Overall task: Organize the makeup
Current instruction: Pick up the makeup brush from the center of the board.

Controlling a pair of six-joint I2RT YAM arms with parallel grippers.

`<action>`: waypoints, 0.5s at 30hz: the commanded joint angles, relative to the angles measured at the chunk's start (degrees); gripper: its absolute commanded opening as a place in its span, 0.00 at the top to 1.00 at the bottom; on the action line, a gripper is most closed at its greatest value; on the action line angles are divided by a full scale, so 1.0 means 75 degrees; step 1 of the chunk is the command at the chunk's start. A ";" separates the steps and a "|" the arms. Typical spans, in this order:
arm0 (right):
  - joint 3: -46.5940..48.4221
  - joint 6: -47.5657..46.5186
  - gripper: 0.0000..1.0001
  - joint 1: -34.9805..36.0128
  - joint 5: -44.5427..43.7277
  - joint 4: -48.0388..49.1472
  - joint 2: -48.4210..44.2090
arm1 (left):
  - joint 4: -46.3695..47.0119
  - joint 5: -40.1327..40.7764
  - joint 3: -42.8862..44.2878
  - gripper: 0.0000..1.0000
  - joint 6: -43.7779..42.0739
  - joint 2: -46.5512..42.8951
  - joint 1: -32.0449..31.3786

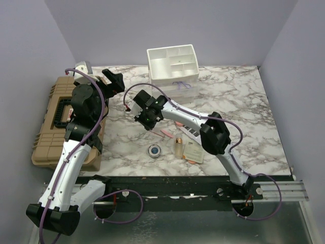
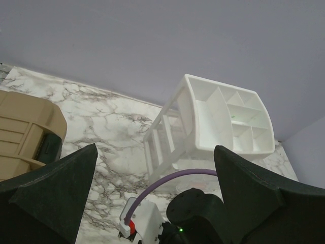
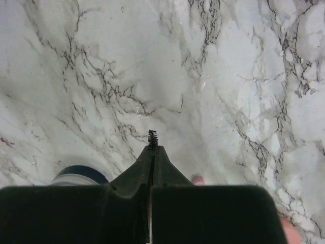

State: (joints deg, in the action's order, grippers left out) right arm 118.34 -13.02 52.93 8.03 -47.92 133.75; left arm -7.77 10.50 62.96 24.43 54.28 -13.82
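Presently the right hand [image 1: 143,121] is held low over the marble worktop [image 1: 244,112], its fingers [image 3: 203,208] pressed together on a tiny dark bristled piece [image 3: 152,137] that pokes out at their tips. The left hand [image 1: 114,81] is raised beside the tan case [image 1: 51,127] with its fingers spread wide. The blue compact [image 1: 154,151], amber bottle [image 1: 178,147], cream sachet [image 1: 193,152] and black palette [image 1: 189,130] are seen grouped near the front edge of the worktop, well apart from the white organizer [image 1: 172,63] at the back

The left arm [image 1: 76,132] is folded up tall, with the left gripper [image 2: 155,148] spread wide open. The right arm [image 1: 203,127] reaches in toward the middle, right gripper [image 3: 152,150] aimed down and squeezed closed on a tiny dark brush tip [image 3: 152,137].
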 commanded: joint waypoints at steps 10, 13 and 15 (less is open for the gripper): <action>-0.0683 0.0046 0.99 0.0051 0.0192 -0.0051 -0.1706 | 0.0154 0.0252 0.0154 0.01 -0.0008 -0.0382 0.0039; -0.0599 0.0008 0.99 -0.0003 -0.0044 -0.0151 -0.2016 | 0.0157 0.0270 0.0160 0.01 -0.0010 -0.0370 0.0043; -0.0488 -0.0056 0.99 -0.0078 -0.0057 -0.0206 -0.2283 | 0.0154 0.0314 0.0170 0.01 0.0010 -0.0380 0.0042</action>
State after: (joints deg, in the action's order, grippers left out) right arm 113.93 -13.04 52.88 8.95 -48.10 121.38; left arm -7.40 11.25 62.96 24.43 52.03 -13.82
